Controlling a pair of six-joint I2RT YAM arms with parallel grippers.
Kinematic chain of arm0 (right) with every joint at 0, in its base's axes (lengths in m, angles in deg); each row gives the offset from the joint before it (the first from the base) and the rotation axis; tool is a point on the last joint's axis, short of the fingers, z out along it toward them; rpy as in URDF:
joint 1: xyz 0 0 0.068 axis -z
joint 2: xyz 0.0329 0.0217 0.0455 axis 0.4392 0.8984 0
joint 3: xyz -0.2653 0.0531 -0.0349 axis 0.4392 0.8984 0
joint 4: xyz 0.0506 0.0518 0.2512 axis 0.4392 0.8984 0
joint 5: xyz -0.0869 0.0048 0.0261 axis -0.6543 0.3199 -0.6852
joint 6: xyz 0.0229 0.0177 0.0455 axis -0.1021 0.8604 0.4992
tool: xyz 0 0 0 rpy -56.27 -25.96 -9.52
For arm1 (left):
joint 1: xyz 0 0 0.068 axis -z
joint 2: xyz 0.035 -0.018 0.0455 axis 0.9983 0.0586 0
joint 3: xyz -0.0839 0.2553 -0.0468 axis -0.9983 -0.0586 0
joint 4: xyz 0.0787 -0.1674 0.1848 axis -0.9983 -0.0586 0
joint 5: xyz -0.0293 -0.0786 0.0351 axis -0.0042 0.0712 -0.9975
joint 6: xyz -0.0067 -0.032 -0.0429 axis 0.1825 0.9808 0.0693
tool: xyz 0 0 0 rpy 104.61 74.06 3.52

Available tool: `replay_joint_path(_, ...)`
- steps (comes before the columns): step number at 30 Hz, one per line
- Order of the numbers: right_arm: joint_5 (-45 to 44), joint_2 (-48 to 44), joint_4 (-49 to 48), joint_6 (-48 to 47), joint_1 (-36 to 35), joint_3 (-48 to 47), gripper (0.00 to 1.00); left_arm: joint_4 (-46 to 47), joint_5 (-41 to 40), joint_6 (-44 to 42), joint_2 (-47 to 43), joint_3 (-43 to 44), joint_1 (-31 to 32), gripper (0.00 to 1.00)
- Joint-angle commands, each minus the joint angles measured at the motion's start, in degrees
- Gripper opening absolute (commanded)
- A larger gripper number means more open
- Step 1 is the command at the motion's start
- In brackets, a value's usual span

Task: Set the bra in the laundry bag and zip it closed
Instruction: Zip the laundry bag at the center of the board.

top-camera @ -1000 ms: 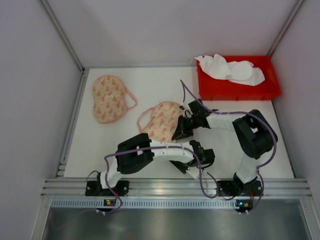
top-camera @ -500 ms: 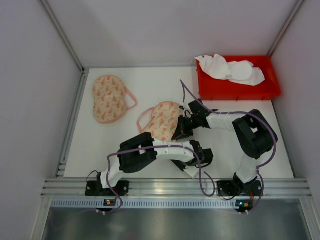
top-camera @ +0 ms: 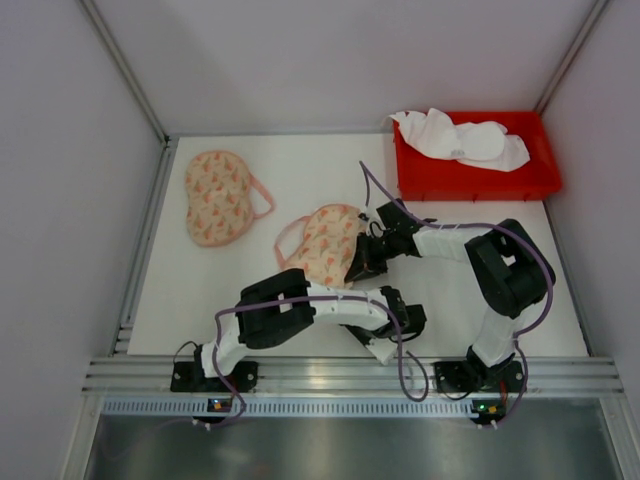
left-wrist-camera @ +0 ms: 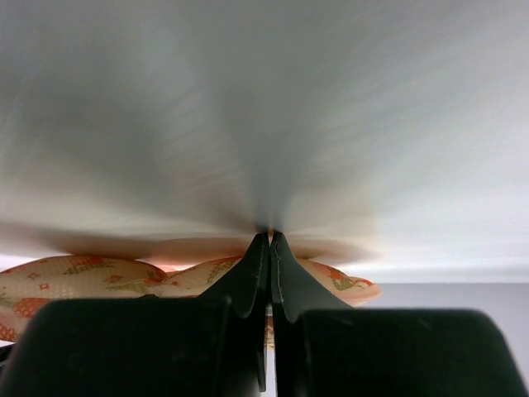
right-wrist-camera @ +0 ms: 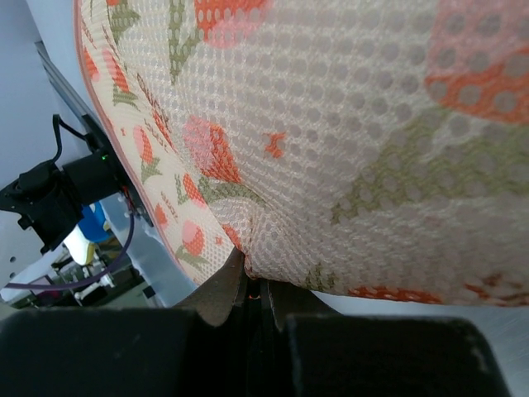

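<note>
Right fingers (right-wrist-camera: 241, 283) clamped on the edge of the printed mesh laundry bag (right-wrist-camera: 347, 141), left fingers (left-wrist-camera: 263, 258) pressed together on nothing — that bag just beyond their tips, white bra (top-camera: 462, 140) heaped in the red bin (top-camera: 470, 181), well beyond the right fingers

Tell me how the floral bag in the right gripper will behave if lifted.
Probably floppy: the bag puckers into folds where the right gripper pinches it, so it would likely droop. Likely light, since it looks like thin open netting. The pinch seems to hold only a small fold near the edge, so it might slip out under a tug.
</note>
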Motion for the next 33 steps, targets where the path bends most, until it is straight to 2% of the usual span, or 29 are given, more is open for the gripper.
replay_joint_path(1, -0.12, 0.22, 0.5, -1.96, -0.13, -2.62, 0.0, -4.5, 4.55, 1.12, -3.26, -1.35, 2.15, 0.0)
replay_joint_path(12, -0.74, 1.98, 3.84, -6.79, 1.27, -5.17, 0.0, -6.08, 11.4, 4.9, -8.18, -6.71, 6.29, 0.0)
replay_joint_path(20, -2.59, 4.62, 9.99, -14.07, 2.59, -11.67, 0.0, -5.91, 15.8, 5.52, -14.42, -13.74, 6.64, 0.0)
replay_joint_path(23, -2.24, 5.84, 11.48, -15.84, 2.59, -15.18, 0.0, -3.99, 16.16, 6.04, -15.48, -13.58, 6.55, 0.0)
replay_joint_path(24, -1.63, 6.11, 13.49, -15.85, 2.5, -16.41, 0.19, -3.19, 15.63, 6.39, -15.57, -13.05, 6.47, 0.0)
replay_joint_path(26, -0.65, 5.5, 15.18, -15.93, 2.59, -18.18, 0.49, -1.96, 15.1, 7.62, -14.43, -10.34, 5.68, 0.0)
replay_joint_path(27, -0.65, 3.84, 15.97, -15.67, 2.5, -18.18, 0.7, -1.95, 15.19, 8.06, -13.47, -9.02, 5.15, 0.0)
replay_joint_path(30, 1.27, 2.25, 18.51, -16.11, 2.76, -17.13, 0.87, -1.43, 14.67, 9.03, -10.13, -4.09, 2.52, 0.0)
replay_joint_path(33, 0.93, -1.87, 19.49, -16.81, 3.11, -11.7, 0.9, -0.63, 13.61, 9.21, -6.88, -0.05, -0.2, 0.0)
